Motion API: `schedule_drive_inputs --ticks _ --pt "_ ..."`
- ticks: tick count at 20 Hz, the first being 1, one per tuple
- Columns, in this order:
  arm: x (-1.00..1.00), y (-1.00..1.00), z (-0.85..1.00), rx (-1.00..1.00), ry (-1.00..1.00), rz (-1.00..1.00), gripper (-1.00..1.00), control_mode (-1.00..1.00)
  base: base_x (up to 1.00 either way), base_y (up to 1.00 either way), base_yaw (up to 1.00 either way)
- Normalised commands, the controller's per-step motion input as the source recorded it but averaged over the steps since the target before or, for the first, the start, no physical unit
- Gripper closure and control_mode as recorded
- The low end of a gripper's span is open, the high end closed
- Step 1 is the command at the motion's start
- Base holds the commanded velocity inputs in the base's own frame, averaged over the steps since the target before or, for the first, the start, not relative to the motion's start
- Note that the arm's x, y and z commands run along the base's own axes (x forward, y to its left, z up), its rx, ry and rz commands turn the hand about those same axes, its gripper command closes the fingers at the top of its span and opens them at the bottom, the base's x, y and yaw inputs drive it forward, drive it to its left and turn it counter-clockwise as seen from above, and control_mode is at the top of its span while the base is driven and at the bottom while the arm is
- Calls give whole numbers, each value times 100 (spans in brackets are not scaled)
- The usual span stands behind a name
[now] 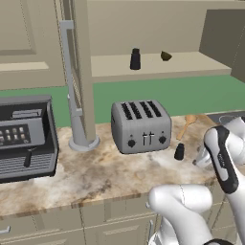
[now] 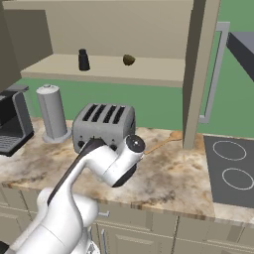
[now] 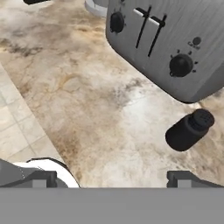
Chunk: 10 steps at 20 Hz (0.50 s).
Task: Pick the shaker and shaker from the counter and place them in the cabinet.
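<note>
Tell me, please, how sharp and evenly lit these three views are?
Left base view: even, flat light, the toaster crisp. Right base view: the cabinet shelf softly shaded, no glare. Hand view: slightly soft close up, a faint shadow under the shaker.

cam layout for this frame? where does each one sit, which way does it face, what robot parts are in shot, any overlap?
Left base view: behind the arm on its left, facing forward and down at the toaster, counter shaker and coffee machine; the arm rises lower right.
Right base view: behind on the right, facing the toaster, stove and open cabinet; the arm rises lower left.
Hand view: on the hand, looking down along the open claw at the counter shaker.
Shared: both base views show the shelf shaker and the toaster.
</note>
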Motion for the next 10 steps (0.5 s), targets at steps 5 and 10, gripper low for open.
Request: schedule_drive_inputs --ticks 5,10 --pt "6 -31 -17 22 -2 0 -100 -100 0 0 0" --pt "5 -31 -6 26 -3 0 -100 -100 0 0 0"
